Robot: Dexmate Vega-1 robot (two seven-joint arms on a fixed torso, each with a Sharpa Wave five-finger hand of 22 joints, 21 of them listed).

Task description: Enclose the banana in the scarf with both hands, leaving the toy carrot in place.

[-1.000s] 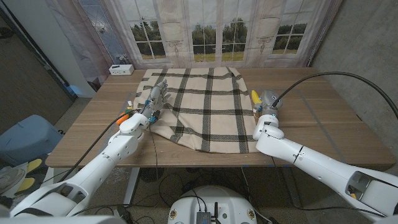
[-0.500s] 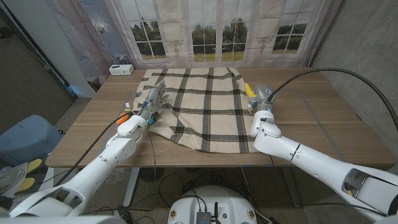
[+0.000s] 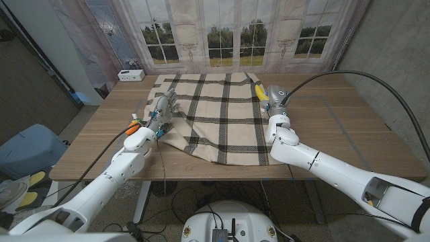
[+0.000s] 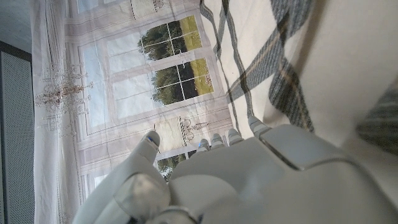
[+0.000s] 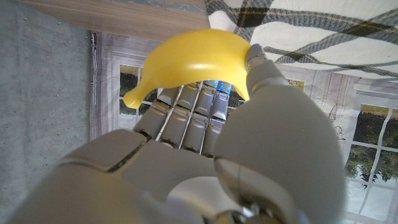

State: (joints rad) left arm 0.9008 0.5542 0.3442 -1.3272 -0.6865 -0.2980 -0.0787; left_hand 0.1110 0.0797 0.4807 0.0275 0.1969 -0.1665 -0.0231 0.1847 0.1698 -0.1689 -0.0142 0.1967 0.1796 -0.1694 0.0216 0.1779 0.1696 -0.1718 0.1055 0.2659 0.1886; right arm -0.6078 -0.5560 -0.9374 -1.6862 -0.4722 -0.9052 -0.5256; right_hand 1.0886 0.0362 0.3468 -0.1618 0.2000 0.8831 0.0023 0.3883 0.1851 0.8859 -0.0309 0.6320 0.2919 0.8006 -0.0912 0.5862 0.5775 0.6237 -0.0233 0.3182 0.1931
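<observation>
Wooden table (image 3: 349,128), seen from head cam, w/ windowed curtain backdrop (image 3: 222,33) along far side. Plaid scarf (image 3: 218,114), cream w/ dark checks, lies spread over table centre, near edge rumpled toward front. Right arm enters from near right; right hand (image 3: 274,96) sits at scarf's right edge, toward far side, gripping the banana (image 3: 259,91). Right wrist cam: banana (image 5: 193,65) held across the fingertips, thumb alongside, stem end sticking out past the hand, scarf (image 5: 298,25) just beyond. Left arm enters from near left; left hand (image 3: 161,111) hovers above scarf's left edge, fingers reaching over the cloth toward far side. Left wrist cam: left hand (image 4: 249,180) w/ fingers extended beside plaid folds (image 4: 311,68); whether it pinches the fabric, cannot tell. Toy carrot (image 3: 134,126), orange, lies on bare wood just left of left hand, off the scarf. Small white box (image 3: 130,74) stands at far-left corner of table, well apart from scarf.
</observation>
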